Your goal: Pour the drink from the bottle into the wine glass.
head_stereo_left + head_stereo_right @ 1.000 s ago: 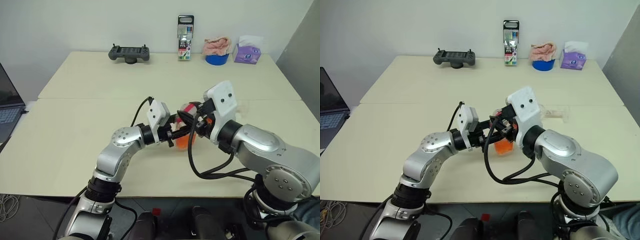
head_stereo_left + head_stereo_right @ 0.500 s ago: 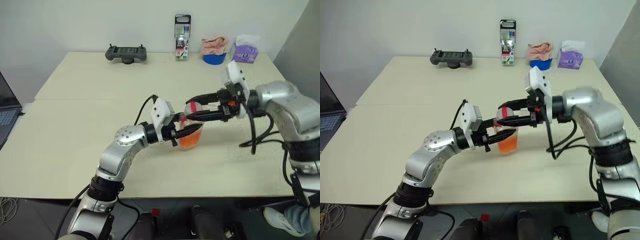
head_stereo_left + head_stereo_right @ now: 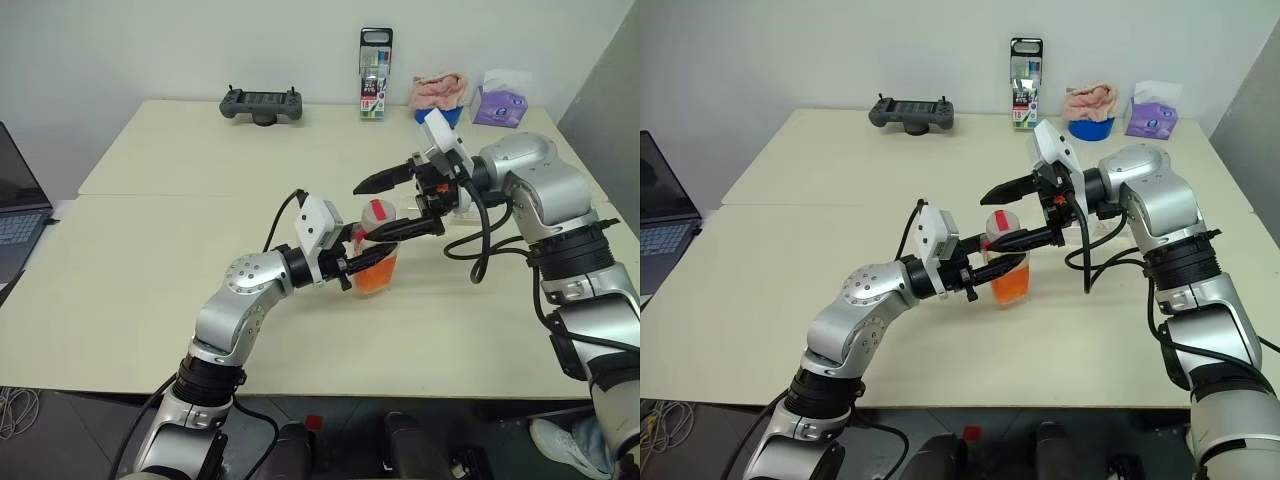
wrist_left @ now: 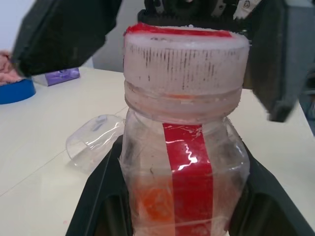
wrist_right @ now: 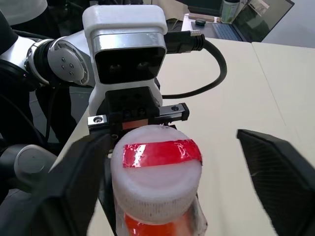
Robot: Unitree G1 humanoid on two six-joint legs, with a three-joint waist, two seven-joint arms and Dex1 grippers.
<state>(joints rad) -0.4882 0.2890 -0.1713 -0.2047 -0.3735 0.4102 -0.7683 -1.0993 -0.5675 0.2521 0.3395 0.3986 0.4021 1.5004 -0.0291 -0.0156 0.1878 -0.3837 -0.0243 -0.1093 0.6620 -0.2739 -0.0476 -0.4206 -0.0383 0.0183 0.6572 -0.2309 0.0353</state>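
Observation:
The bottle [image 3: 379, 258] stands upright just above the table, and my left gripper [image 3: 360, 264] is shut on its squarish body. Orange-red drink [image 3: 377, 278] fills its lower part. The red-and-white cap [image 5: 156, 162] is on the neck. My right gripper [image 3: 362, 213] reaches in from the right, pointing left, open wide. Its fingers [image 5: 275, 167] stand on either side of the cap without touching it. The wine glass [image 4: 92, 145] lies on its side on the table beyond the bottle.
Along the table's far edge stand a game controller [image 3: 261, 103], a marker pack [image 3: 375, 60], a blue bowl with pink cloth [image 3: 437, 97] and a purple tissue box [image 3: 497, 103]. A laptop [image 3: 18, 205] sits at the left.
My right arm has swung out to the right and its gripper now points left. Its jaws, shut on the cap about a second ago, have opened wide. The left gripper still holds the bottle.

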